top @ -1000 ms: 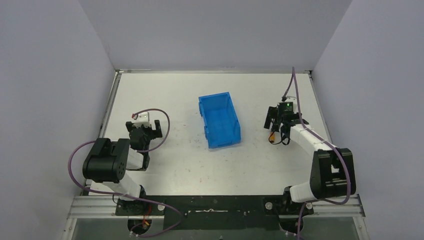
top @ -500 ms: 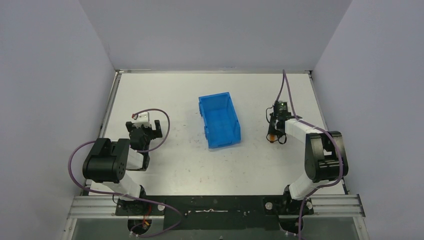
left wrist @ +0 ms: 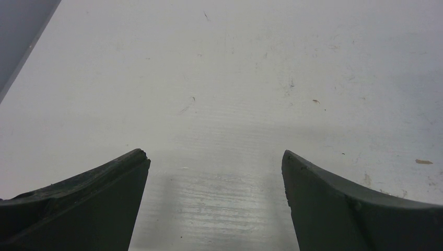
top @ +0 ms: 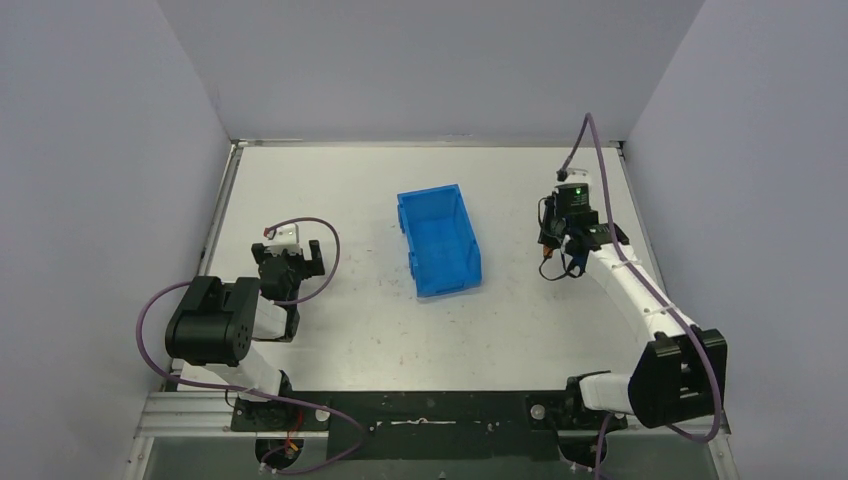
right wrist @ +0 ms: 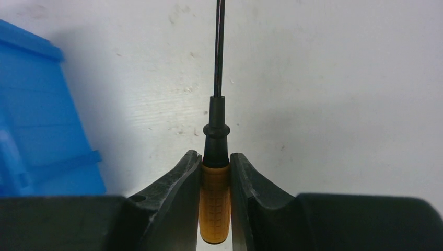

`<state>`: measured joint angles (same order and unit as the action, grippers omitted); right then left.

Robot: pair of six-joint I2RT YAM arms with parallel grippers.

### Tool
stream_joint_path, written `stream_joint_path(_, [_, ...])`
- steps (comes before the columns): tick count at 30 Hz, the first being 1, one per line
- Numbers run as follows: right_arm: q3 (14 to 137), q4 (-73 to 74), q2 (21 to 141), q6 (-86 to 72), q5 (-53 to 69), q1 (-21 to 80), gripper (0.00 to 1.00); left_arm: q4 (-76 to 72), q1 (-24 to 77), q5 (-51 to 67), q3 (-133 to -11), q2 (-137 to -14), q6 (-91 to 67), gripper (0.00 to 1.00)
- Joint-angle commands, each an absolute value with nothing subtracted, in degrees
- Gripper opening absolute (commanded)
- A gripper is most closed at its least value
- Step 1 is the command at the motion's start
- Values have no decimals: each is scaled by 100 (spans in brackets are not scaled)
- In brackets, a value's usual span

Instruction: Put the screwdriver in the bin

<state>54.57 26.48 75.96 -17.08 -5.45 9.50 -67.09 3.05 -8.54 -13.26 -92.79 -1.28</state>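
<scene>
The screwdriver [right wrist: 214,201] has a short orange handle and a thin black shaft that points away from the wrist camera. My right gripper [right wrist: 215,157] is shut on the orange handle, one finger pressed to each side. From above, this gripper [top: 556,246] sits right of the blue bin [top: 477,262], with a gap of table between them. A little orange of the screwdriver [top: 545,239] shows at the fingers. The bin's wall [right wrist: 31,130] fills the left edge of the right wrist view. My left gripper [left wrist: 214,157] is open over bare table, at the left [top: 300,254].
Grey walls close off the table at the left, back and right. The left arm's purple cable [top: 325,250] loops beside its wrist. White tabletop [top: 380,330] lies between the bin and the arm bases.
The right gripper has closed on the screwdriver's handle. Its arm has since swung, with the elbow moving right and toward the near edge. The left arm has not moved.
</scene>
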Motion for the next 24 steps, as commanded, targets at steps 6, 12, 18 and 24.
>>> stream_joint_path(6, [6845,3326,6799,-1903,-1060,2366,0,-6944,325,-794,-1450,-9241,-157,97])
stream_joint_path(12, [7324,3047,7041,-1906,-1448,3672,0,-6944,325,-795,-1453,-9238,-157,97])
stream_joint_path(18, [7419,2549,8135,-1764,-1101,4332,0,-6943,325,-796,-1453,-9238,-152,97])
stream_joint_path(24, [7404,2264,9222,-1644,-872,4452,0,-6943,325,-798,-1458,-9239,-153,97])
